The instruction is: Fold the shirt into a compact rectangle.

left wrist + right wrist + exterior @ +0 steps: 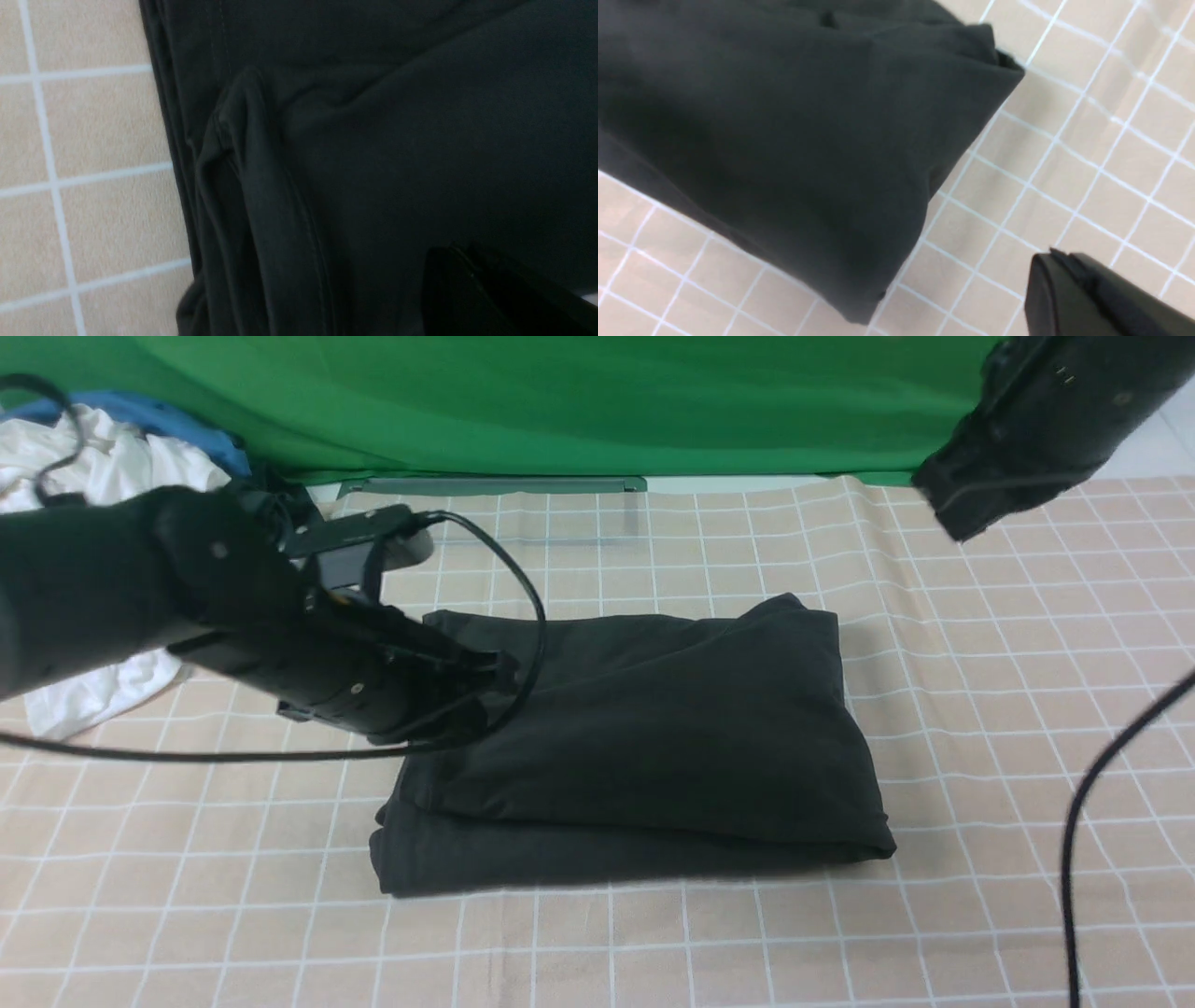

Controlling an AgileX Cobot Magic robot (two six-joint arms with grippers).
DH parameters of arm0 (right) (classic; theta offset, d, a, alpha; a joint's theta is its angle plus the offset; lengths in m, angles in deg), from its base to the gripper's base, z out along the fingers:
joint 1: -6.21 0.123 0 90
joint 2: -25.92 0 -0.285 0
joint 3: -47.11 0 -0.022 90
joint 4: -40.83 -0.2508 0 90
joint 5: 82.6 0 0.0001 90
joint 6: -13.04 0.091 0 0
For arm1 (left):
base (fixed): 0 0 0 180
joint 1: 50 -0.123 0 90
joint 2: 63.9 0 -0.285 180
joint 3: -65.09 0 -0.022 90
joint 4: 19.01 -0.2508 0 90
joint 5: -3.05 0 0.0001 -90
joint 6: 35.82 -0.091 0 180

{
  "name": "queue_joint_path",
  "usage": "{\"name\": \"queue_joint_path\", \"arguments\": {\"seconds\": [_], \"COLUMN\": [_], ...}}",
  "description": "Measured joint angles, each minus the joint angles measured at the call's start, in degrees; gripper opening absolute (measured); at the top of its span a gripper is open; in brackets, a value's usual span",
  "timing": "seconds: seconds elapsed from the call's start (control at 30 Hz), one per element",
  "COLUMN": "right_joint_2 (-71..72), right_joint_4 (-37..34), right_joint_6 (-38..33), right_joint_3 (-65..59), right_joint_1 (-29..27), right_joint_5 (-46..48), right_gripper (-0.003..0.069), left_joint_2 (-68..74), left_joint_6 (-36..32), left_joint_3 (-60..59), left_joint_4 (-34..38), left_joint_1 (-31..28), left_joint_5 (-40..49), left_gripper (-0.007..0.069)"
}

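The folded shirt lay mid-frame on the checked surface, white and blue clothes heaped upper left. The left gripper, jaws closed, overlapped the shirt's left edge and hid it; it held no cloth. The right gripper, jaws closed and empty, hung apart from the shirt.

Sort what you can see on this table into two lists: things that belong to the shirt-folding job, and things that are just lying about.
Part of the job:
- black shirt, folded on the checked cloth
- left gripper, over the shirt's left edge
- right gripper, off the shirt

Lying about:
- white garment, far left
- blue garment behind it
- checked tablecloth
- green backdrop
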Motion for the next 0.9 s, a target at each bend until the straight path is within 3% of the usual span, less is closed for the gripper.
{"name": "queue_joint_path", "arguments": {"seconds": [0.13,0.27,0.57,0.9], "right_joint_2": [6.98,14.28,35.44,65.18], "right_joint_4": [0.05,0.05,0.07,0.12], "right_joint_6": [0.0,0.0,2.35,3.05], "right_joint_3": [-5.43,-11.78,-21.11,-44.79], "right_joint_1": [0.0,0.0,0.0,0.0], "right_joint_5": [-0.05,-1.32,-11.78,-45.72], "right_gripper": [0.0038,0.0038,0.0038,0.0038], "left_joint_2": [5.6,9.13,3.45,-25.94], "left_joint_6": [0.07,4.6,7.38,7.22], "left_joint_3": [0.66,0.71,1.0,0.68], "left_joint_4": [-1.99,-5.53,-8.08,-8.33], "left_joint_1": [0.0,0.07,0.27,0.27], "left_joint_5": [-0.59,0.01,2.92,5.98], "left_gripper": [0.0019,0.0019,0.0019,0.0019]}}
